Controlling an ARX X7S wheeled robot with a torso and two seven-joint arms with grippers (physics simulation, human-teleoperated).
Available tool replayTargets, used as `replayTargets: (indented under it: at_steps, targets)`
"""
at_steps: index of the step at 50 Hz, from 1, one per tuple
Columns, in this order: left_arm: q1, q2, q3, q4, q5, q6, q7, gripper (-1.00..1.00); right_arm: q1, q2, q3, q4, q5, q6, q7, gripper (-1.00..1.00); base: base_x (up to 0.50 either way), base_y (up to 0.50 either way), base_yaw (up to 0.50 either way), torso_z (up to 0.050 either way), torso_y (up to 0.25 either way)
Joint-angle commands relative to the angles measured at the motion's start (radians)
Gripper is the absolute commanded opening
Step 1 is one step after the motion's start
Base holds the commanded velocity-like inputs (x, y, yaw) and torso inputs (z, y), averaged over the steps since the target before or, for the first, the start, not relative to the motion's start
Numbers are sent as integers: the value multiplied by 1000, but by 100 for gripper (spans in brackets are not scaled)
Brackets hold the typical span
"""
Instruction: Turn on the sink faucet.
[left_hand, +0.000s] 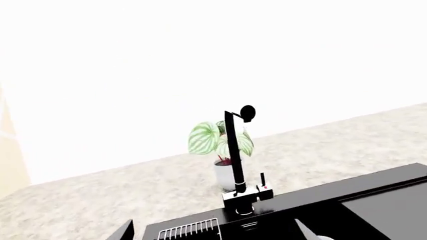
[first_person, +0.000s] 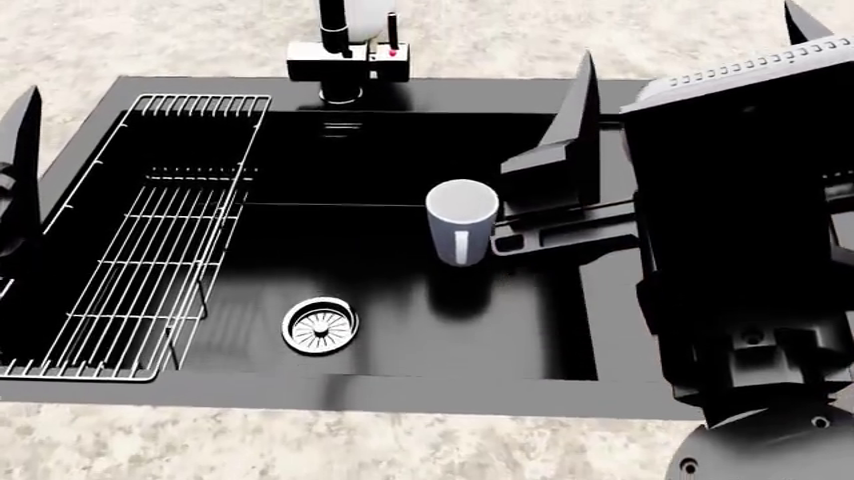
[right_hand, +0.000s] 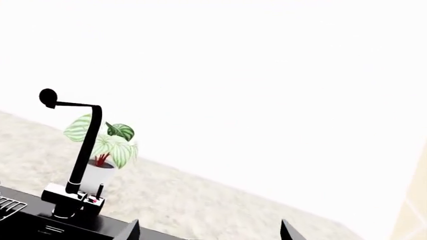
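Observation:
The sink faucet (first_person: 344, 60) stands at the far rim of the sink (first_person: 400, 290); only its glossy base block with red marks and the foot of the spout show in the head view. The left wrist view shows its full thin black spout (left_hand: 233, 152), and so does the right wrist view (right_hand: 83, 152). My left gripper (left_hand: 215, 233) is open and empty, some way short of the faucet over the sink's left side. One of its fingers (first_person: 23, 135) shows at the head view's left edge. My right gripper (right_hand: 209, 231) is open and empty, to the right of the faucet near the sink's far right corner.
A light grey cup (first_person: 461, 218) stands in the basin by my right arm (first_person: 747, 230). A round steel drain (first_person: 320, 327) and a wire rack (first_person: 147, 230) lie in the sink. A potted plant (left_hand: 217, 145) stands behind the faucet on the speckled countertop (first_person: 561, 40).

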Motion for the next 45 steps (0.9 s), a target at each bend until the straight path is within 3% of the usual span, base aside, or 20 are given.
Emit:
replayTargets:
  at_steps: [1, 39, 42, 45]
  targets:
    - [-18, -10, 12, -14, -21, -3, -18, 100, 34, 11, 12, 5, 62, 10, 37, 100, 500, 23, 0, 50, 8]
    - [-9, -40, 54, -25, -75, 23, -77, 100, -16, 33, 57, 46, 124, -67, 84, 100, 500, 87, 0, 50, 8]
    - [-4, -43, 67, -30, -65, 25, -93, 100, -35, 5, 97, 93, 134, -81, 69, 100, 318, 68, 0, 33, 3]
    - [13, -49, 80, -45, -49, 59, -94, 100, -64, -29, 101, 271, 128, -221, 5, 100, 0, 0, 0, 0, 0]
